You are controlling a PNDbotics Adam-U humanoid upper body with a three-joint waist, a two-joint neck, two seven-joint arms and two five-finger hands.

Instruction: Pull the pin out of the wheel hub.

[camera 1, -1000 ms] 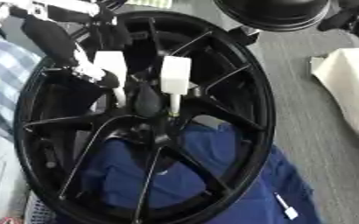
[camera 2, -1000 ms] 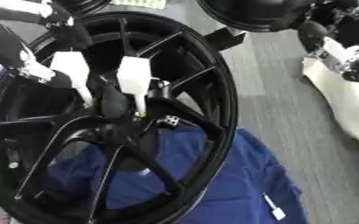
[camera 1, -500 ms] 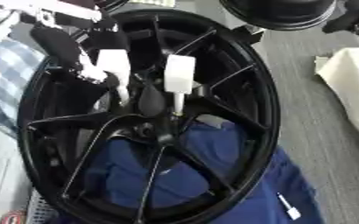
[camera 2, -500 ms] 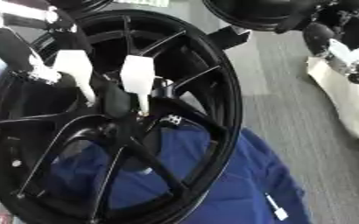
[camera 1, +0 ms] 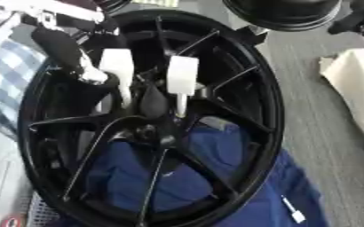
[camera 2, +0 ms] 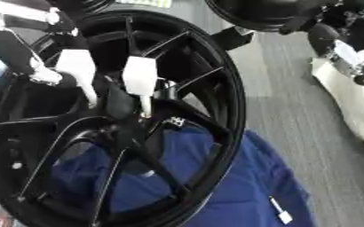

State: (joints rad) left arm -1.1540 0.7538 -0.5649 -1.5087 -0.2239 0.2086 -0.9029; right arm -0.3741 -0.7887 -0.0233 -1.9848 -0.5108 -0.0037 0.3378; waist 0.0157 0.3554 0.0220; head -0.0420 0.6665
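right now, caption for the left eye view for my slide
Robot's left hand reaches into the centre of a black wheel hub standing over a blue cloth, fingers at a thick-headed white pin.

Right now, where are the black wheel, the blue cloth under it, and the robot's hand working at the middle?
black wheel (camera 1: 267,111), left eye view, on its right rim.
blue cloth (camera 2: 247,186), right eye view, on the bare part beside the wheel.
left hand (camera 1: 182,75), left eye view, on the white pin head at its fingers.
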